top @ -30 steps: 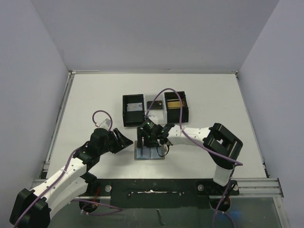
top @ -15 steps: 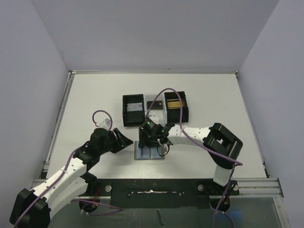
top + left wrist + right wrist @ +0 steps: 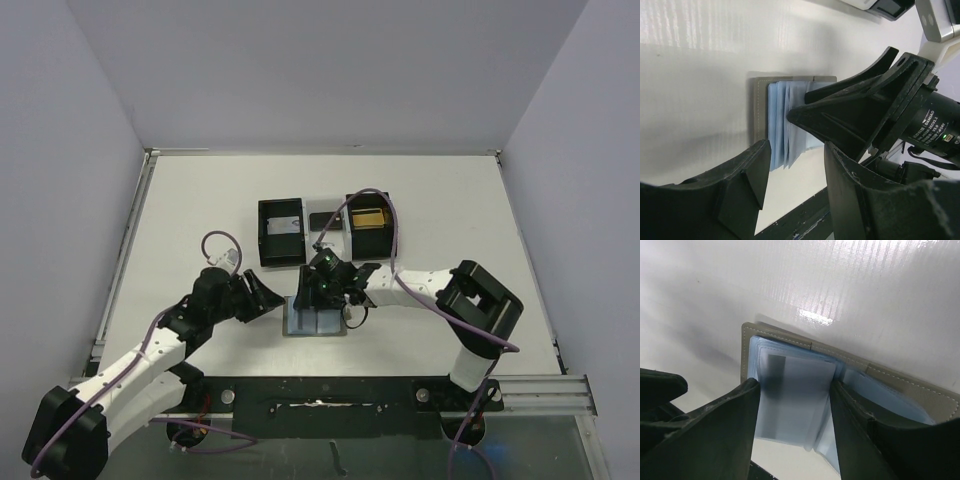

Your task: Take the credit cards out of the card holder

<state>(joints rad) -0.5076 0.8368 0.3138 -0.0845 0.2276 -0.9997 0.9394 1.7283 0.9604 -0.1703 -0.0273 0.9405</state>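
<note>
White glossy table, plain pale walls on three sides. Card holder lies open and flat near the near edge, between the two arms, grey outer edge with stitching, blue-grey pocket panels facing up. Right fingers are down over its left panel, one on each side of a pale credit card that sits in the pocket there; fingers stand apart at roughly the card's width, and I cannot tell whether they press on its edges. Left fingers hover just left of the holder, moderately spread, nothing between them, not touching it. Further pale sleeves fan up along the holder's fold in the left wrist view. Black tray sits behind the holder: a pale card lies in the left compartment, a yellowish item in the right. Readable writing: label on the right wrist housing reads "DAMIAO"; smaller lines beneath are too fine to read; green light lit beside it.
</note>
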